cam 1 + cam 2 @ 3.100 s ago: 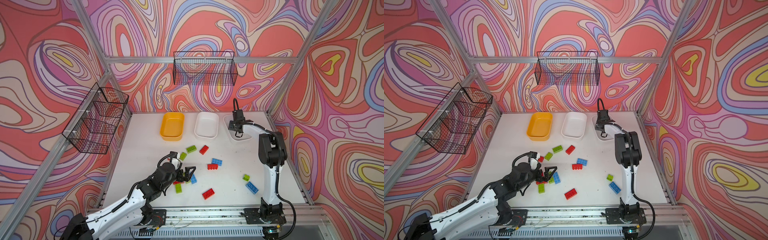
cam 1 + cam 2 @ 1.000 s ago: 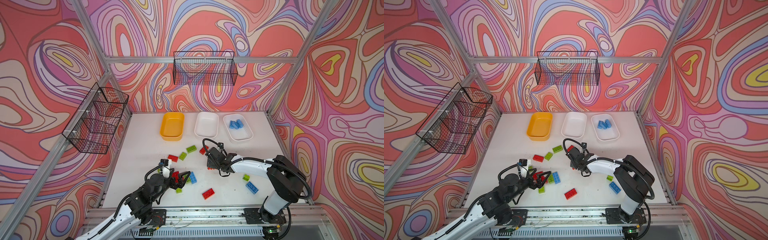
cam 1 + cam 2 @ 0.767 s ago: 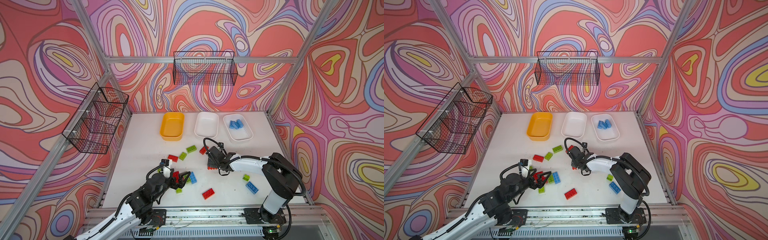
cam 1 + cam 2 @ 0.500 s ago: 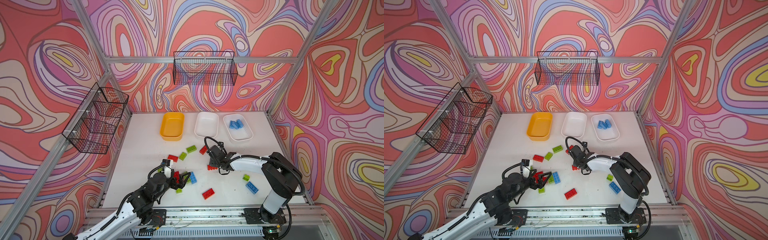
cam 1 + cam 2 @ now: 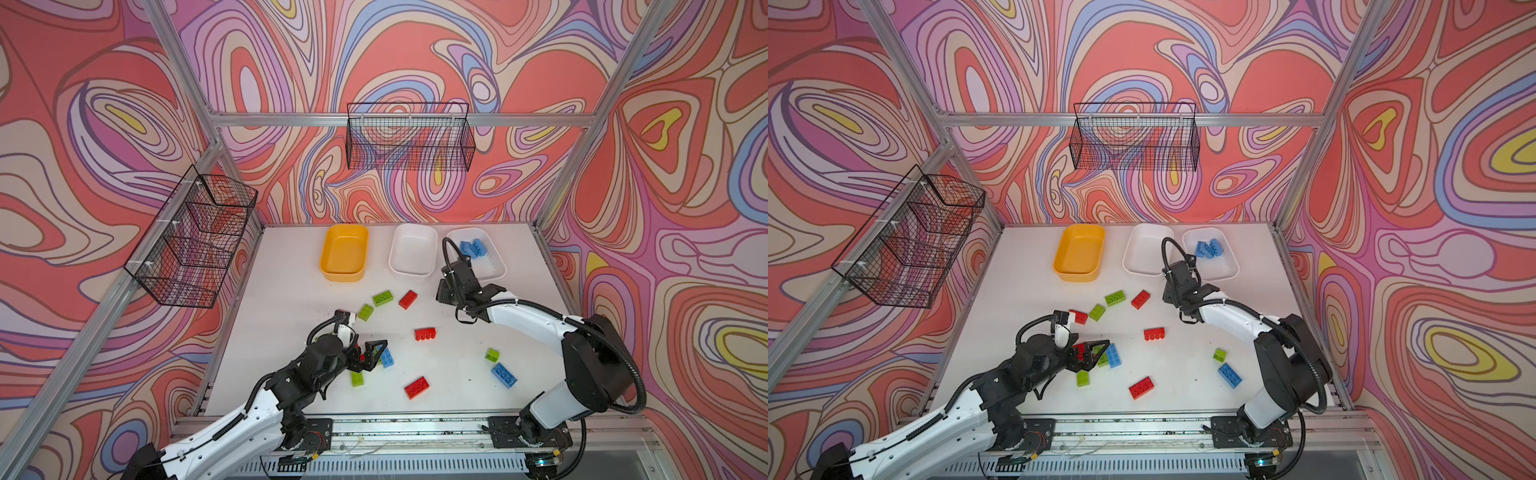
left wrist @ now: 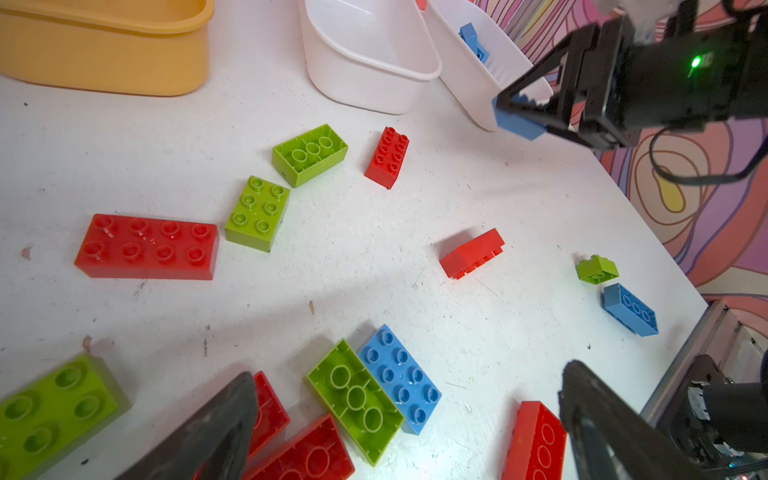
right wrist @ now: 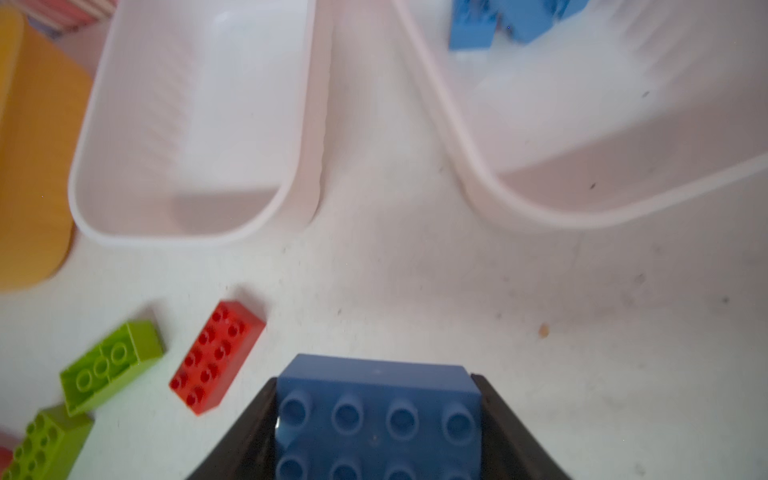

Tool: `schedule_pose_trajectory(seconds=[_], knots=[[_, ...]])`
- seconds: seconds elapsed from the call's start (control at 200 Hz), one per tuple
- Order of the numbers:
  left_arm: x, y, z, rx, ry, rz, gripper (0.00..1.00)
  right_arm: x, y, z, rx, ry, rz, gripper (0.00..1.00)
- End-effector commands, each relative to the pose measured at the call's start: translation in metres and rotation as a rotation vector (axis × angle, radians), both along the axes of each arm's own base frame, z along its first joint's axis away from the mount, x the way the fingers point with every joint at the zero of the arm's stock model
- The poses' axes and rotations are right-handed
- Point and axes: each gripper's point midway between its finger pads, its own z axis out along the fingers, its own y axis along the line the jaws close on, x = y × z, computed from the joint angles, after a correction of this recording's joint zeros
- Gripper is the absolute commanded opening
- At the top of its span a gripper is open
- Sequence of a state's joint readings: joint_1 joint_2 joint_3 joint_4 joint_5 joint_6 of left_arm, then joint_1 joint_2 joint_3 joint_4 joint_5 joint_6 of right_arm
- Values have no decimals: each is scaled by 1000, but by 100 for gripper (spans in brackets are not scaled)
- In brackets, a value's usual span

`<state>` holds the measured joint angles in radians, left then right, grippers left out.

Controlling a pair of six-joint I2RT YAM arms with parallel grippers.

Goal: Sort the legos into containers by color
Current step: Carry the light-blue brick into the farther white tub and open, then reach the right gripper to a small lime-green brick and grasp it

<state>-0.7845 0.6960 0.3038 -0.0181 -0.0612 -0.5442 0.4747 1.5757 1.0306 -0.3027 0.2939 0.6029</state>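
Observation:
My right gripper [image 7: 374, 382] is shut on a blue lego [image 7: 376, 419] and hovers just before the right white container [image 5: 494, 266], which holds blue legos [image 5: 473, 248]. From the left wrist view the held blue lego [image 6: 519, 120] shows between its fingers. My left gripper [image 5: 374, 353] is open, low over a cluster of red, green [image 6: 355, 399] and blue [image 6: 399, 378] legos. The yellow container [image 5: 344, 253] and middle white container [image 5: 412, 249] are empty. Loose legos lie mid-table in both top views: red [image 5: 424, 333], green [image 5: 382, 298], blue [image 5: 503, 375].
Two black wire baskets hang on the walls, one at the left [image 5: 195, 237] and one at the back [image 5: 409, 137]. An aluminium rail [image 5: 374, 428] runs along the table's front edge, carrying both arm bases.
My right gripper closed on a blue lego at mid-table, lifted it and carried it back and right toward the white containers. The left gripper stayed open over its cluster.

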Motion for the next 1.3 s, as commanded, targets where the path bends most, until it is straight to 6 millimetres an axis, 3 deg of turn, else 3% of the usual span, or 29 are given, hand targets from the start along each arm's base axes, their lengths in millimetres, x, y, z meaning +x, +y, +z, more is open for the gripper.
schedule_pose_trajectory(seconds=[0.0, 0.185, 0.205, 0.326, 0.436, 0.571, 0.631, 0.731, 0.886, 0.997, 1.112, 1.292], knots=[[10, -18, 26, -38, -52, -41, 100, 36, -36, 24, -5, -76, -44, 46], [20, -41, 26, -44, -41, -90, 100, 91, -81, 16, 18, -95, -138, 46], [21, -42, 25, -40, -36, -92, 100, 98, -85, 2, 17, -72, -148, 46], [29, -44, 21, -27, -21, -67, 100, 123, -106, -21, 38, -39, -180, 46], [31, -45, 19, -22, -17, -61, 100, 135, -121, -39, 24, -12, -203, 46], [31, -44, 16, -10, -12, -59, 100, 142, -130, -47, 21, 0, -215, 49], [31, -44, 15, -5, -8, -58, 100, 143, -130, -48, 18, 2, -208, 56], [31, -44, 15, -5, -10, -63, 100, 140, -128, -41, 23, 1, -192, 74], [28, -45, 16, -16, -16, -78, 100, 124, -124, -6, 45, -50, -168, 86], [24, -43, 14, -35, -21, -84, 100, 98, -123, 13, 39, -36, -155, 88], [19, -41, 14, -64, -33, -90, 100, 53, -123, 25, 49, -10, -173, 89], [11, -36, 9, -107, -44, -92, 100, -32, -115, 14, 49, 79, -194, 89]])
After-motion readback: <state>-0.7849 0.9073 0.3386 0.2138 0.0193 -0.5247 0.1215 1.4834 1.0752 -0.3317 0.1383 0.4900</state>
